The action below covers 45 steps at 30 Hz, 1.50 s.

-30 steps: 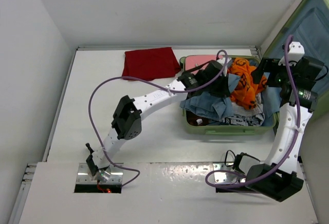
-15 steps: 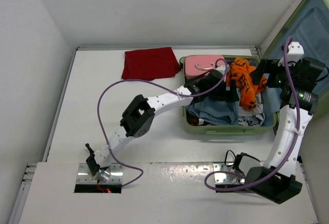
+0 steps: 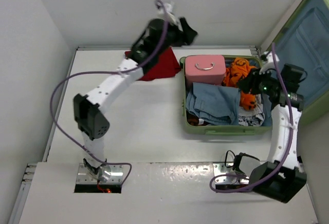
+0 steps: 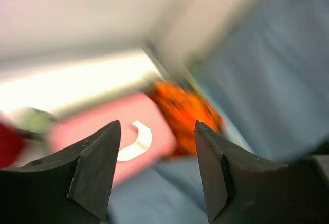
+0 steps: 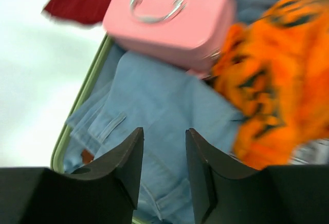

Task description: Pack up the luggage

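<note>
Luggage (image 3: 221,129), light-green and open, holds jumbled clothes (image 3: 216,100); left claw (image 4: 157,126) and right claw (image 5: 164,131) gape empty.

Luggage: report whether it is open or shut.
Open. The luggage has its lid raised at right, lining exposed; pink case and clothes lie inside.

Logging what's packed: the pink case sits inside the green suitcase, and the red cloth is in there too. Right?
Not quite. The pink case sits inside the green suitcase, but the red cloth lies outside it on the table, to its left, as the top view shows.
</note>
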Each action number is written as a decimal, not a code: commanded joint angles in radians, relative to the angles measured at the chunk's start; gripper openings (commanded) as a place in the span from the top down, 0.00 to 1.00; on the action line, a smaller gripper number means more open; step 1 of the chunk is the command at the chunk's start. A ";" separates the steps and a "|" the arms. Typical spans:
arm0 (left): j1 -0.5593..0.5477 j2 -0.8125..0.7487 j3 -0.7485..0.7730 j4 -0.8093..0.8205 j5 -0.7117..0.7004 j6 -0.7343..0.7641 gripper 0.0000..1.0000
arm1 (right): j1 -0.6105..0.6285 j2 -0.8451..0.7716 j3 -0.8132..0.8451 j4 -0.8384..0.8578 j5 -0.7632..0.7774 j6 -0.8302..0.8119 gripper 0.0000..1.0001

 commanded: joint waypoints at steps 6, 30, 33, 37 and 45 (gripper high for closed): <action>0.260 0.074 0.025 -0.321 -0.283 0.191 0.21 | 0.268 0.134 -0.033 0.075 0.091 -0.052 0.47; 0.332 0.625 0.244 -0.451 -0.006 0.738 0.05 | 0.284 0.153 0.050 0.024 0.220 -0.062 0.28; 0.332 0.625 0.216 -0.451 -0.007 0.752 0.05 | 0.284 0.159 0.053 0.026 0.225 -0.063 0.26; 0.342 0.673 0.265 -0.540 0.056 0.752 0.09 | 0.282 0.168 0.059 0.027 0.223 -0.064 0.26; 0.342 0.659 0.190 -0.698 0.168 0.669 0.67 | 0.284 0.168 0.093 -0.003 0.223 -0.095 0.29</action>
